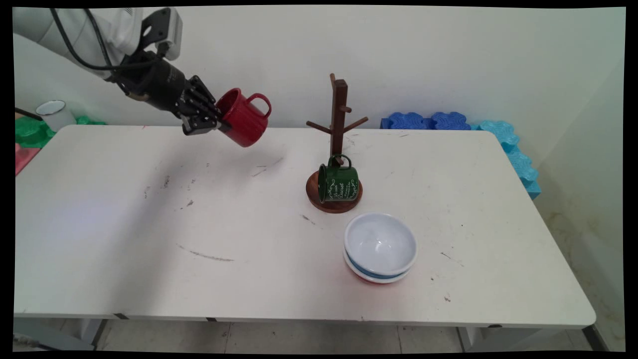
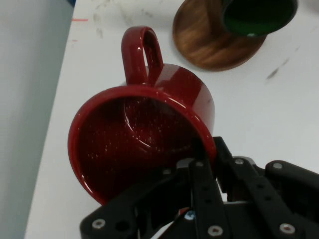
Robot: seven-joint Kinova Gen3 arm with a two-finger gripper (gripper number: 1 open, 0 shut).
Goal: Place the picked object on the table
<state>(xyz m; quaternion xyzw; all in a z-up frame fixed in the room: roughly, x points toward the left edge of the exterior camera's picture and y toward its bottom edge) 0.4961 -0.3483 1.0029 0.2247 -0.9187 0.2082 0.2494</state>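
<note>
While the white tabletop (image 1: 149,224) carries a wooden mug tree (image 1: 338,144) with a green mug (image 1: 339,182) hanging from a low peg and stacked bowls (image 1: 380,248) nearer, the pincer (image 1: 219,122) holds a red mug (image 1: 245,117) by its rim, tilted, aloft at far left.

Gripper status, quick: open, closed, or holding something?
Gripper: shut on the red mug's rim, holding it tilted in the air above the table.
</note>
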